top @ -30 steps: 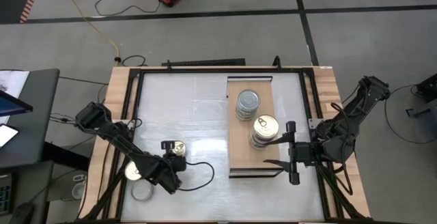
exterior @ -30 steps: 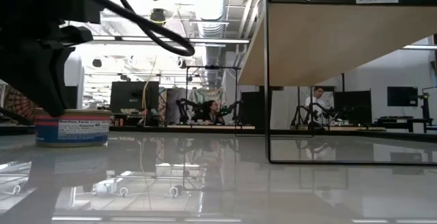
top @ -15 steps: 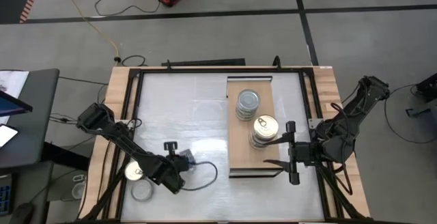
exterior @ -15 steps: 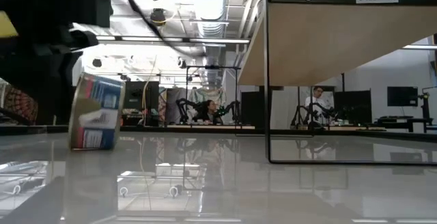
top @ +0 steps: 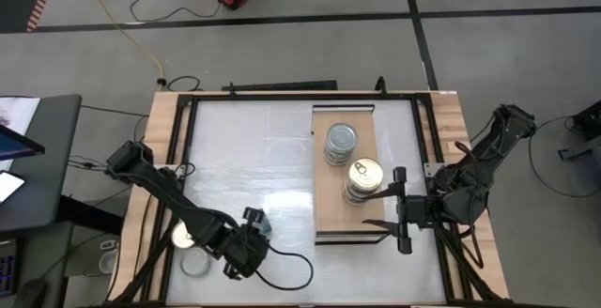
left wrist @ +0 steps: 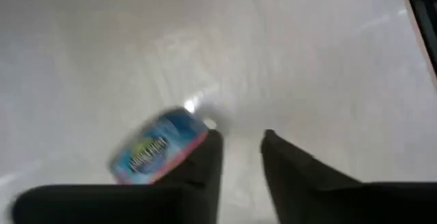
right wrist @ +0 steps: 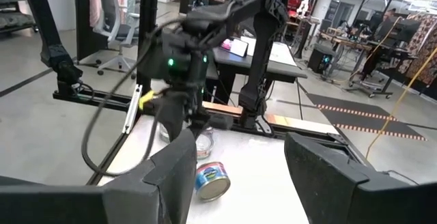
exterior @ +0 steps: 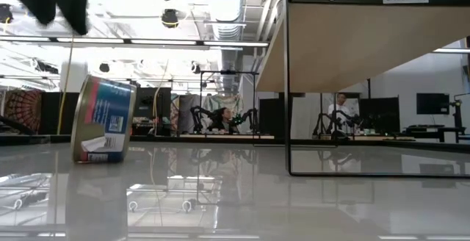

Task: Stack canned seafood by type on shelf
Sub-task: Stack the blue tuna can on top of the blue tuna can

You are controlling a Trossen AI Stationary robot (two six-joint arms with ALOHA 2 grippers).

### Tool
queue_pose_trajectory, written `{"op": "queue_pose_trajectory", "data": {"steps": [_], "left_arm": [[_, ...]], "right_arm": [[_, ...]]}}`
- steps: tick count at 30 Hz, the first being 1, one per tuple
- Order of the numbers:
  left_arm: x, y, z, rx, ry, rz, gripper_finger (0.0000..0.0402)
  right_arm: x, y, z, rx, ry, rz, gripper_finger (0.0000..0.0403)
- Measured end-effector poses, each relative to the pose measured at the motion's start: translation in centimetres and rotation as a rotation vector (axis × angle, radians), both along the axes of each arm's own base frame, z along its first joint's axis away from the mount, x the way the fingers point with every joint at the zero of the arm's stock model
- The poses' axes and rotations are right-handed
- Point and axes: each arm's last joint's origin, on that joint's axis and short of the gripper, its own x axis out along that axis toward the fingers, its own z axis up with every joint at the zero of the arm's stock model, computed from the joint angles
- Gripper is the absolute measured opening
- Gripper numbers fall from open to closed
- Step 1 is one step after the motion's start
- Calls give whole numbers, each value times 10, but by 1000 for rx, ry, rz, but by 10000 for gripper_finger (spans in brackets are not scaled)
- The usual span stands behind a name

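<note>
Landmark: the shelf (top: 332, 216), a light-wood board with thin dark frame on the right half of the bench (top: 272, 139).

Left gripper (top: 250, 249), near bench edge, well left of the shelf: arm stretched low and diagonal from the left side, wrist turned down. Fingers (left wrist: 205, 162) slightly apart with nothing between them.

Blue-labelled tin (top: 259, 223) just beside that gripper, on its shelf side, free of the fingers. It's tipped on its rim, leaning, label facing out (exterior: 103, 120); the same tin shows in the left wrist view (left wrist: 158, 146) and the right wrist view (right wrist: 212, 181).

Two more tins farther left of the shelf, by the left arm: gold-lid tin (top: 183, 236), silver-lid tin (top: 195, 263).

Right gripper (top: 399, 209) hovers at the shelf's near right edge, arm folded in from the right, fingers (right wrist: 179, 173) spread wide, holding nothing.

On the shelf: gold-lid stack (top: 363, 179) nearer, silver-lid stack (top: 341, 144) behind it, both upright.
</note>
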Motion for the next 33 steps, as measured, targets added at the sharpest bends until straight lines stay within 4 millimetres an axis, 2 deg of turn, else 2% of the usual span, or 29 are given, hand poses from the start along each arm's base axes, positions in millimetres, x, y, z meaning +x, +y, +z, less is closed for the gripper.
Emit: {"op": "queue_pose_trajectory", "data": {"steps": [3, 7, 12, 17, 23, 27, 33], "left_arm": [[4, 2, 8, 41, -35, -19, 159], [12, 18, 7, 100, -19, -23, 241], [24, 42, 5, 109, 49, -91, 301], [29, 64, 2, 92, 148, -220, 306], [37, 85, 1, 161, 165, -349, 298], [46, 99, -13, 125, 236, -360, 298], [52, 99, -32, 102, 319, -433, 297]], "right_arm": [[0, 0, -1, -2, 6, 0, 246], [0, 0, -1, 4, 8, -1, 246], [0, 0, -1, 4, 9, 0, 246], [-2, 2, -2, 10, 12, 8, 246], [-2, 1, -4, 20, 27, 6, 246], [-2, 1, -4, 40, 28, 6, 246], [-4, 6, -6, 36, 35, 26, 246]]}}
